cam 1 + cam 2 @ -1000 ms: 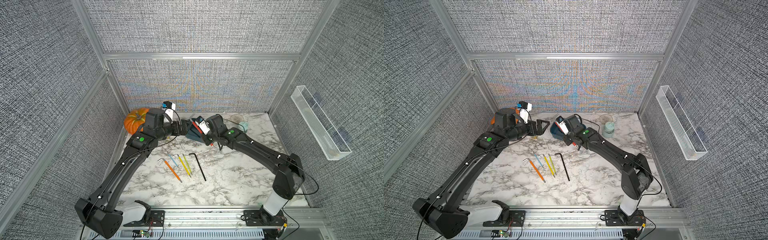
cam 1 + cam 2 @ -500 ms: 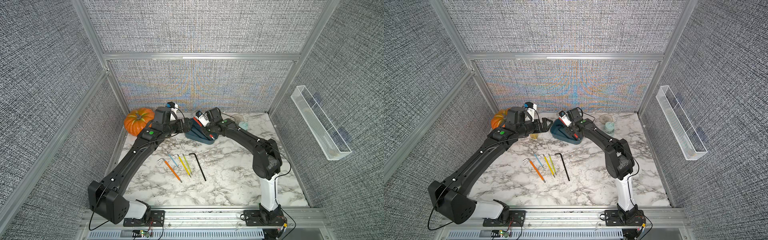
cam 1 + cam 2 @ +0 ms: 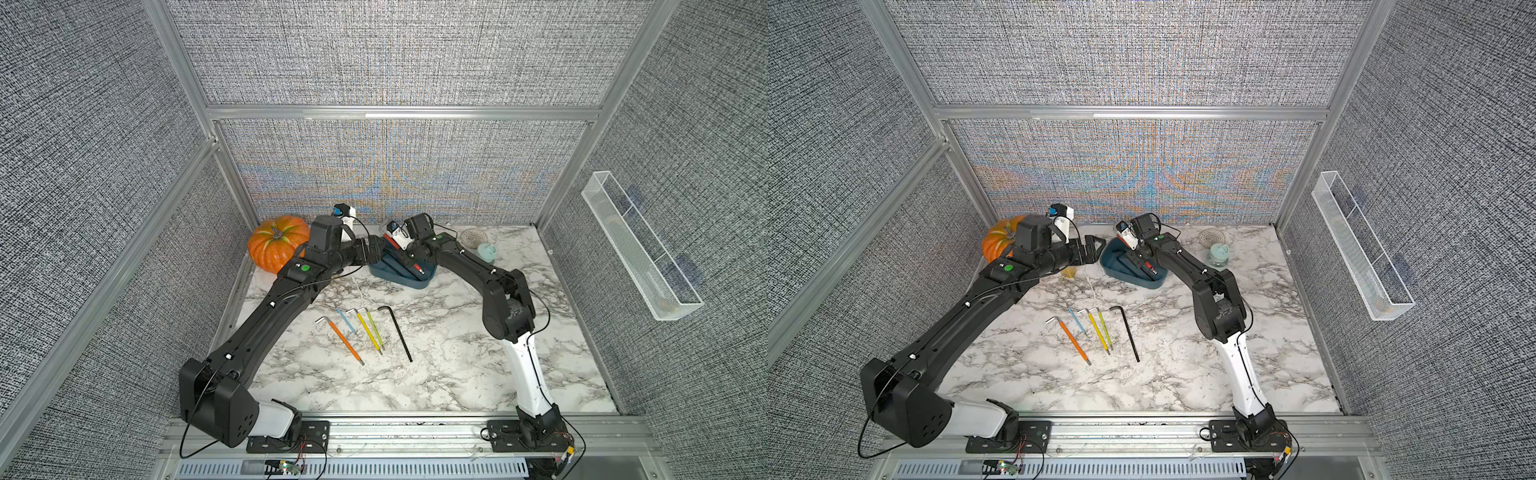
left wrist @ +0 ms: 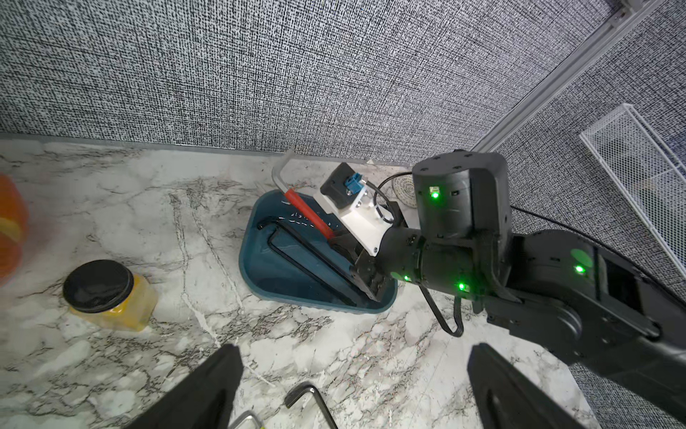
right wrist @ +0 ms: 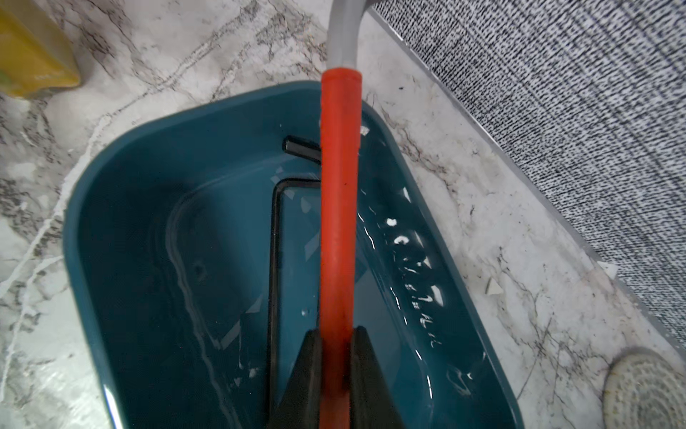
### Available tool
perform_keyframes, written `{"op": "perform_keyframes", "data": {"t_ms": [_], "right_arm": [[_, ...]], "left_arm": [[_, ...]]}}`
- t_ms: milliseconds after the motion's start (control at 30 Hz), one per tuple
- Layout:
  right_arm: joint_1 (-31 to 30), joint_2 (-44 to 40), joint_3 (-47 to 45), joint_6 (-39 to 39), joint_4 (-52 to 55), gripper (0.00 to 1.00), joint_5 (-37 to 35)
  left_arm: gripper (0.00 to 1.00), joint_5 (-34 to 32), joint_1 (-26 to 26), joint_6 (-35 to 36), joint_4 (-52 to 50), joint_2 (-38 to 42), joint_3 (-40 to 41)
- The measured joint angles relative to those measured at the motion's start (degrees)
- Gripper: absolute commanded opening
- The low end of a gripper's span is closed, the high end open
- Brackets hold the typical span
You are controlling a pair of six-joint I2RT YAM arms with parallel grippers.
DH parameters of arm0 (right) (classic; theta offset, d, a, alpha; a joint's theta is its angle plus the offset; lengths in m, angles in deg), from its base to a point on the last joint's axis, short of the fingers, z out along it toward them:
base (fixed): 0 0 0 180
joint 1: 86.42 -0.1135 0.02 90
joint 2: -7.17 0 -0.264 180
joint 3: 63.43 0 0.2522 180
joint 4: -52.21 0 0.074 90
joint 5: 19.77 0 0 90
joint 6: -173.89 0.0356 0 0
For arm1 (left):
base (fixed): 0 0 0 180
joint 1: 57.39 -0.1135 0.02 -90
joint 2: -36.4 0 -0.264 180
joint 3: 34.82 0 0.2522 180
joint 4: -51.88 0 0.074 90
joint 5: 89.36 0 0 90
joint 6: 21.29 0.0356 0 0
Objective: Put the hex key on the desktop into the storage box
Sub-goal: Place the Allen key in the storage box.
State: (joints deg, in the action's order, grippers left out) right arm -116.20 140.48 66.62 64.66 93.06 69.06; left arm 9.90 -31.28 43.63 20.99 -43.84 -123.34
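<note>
Marble desktop (image 5: 167, 48) below, right fingers (image 5: 305, 375) pinch red hex key (image 5: 339, 223) tightly.

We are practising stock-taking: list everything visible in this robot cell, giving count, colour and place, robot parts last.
storage box: one, dark teal, back of desktop
red hex key: one, red, over storage box
black hex keys: two, black, inside storage box
loose hex keys: five, orange, blue, yellow, green, black, mid-desktop row
pumpkin: one, orange, back left
jar: one, yellow, black lid, beside pumpkin
cup: one, mint, back right
round mat: one, beige, beside cup
tray: one, clear mesh, right wall
left gripper: black, open, beside storage box
right gripper: black, shut on red hex key
</note>
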Motion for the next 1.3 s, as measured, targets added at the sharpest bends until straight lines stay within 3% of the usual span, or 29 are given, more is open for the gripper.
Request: {"op": "perform_keyframes", "data": {"t_ms": [300,1100,1300], "right_arm": [[-0.2,-0.24,-5.68,0.11,0.63,0.0,2.58],[-0.63,0.61,-8.92,2.36,-2.14,0.0,6.91],[-0.44,2.16,-5.81,3.06,0.52,0.27,6.99]], "left_arm": [[1.0,-0.92,0.0,0.61,5.73,1.97,6.03],[1.0,-1.16,0.0,0.68,6.67,1.16,4.35],[1.0,-1.2,0.0,0.87,6.64,2.38,4.5]]}}
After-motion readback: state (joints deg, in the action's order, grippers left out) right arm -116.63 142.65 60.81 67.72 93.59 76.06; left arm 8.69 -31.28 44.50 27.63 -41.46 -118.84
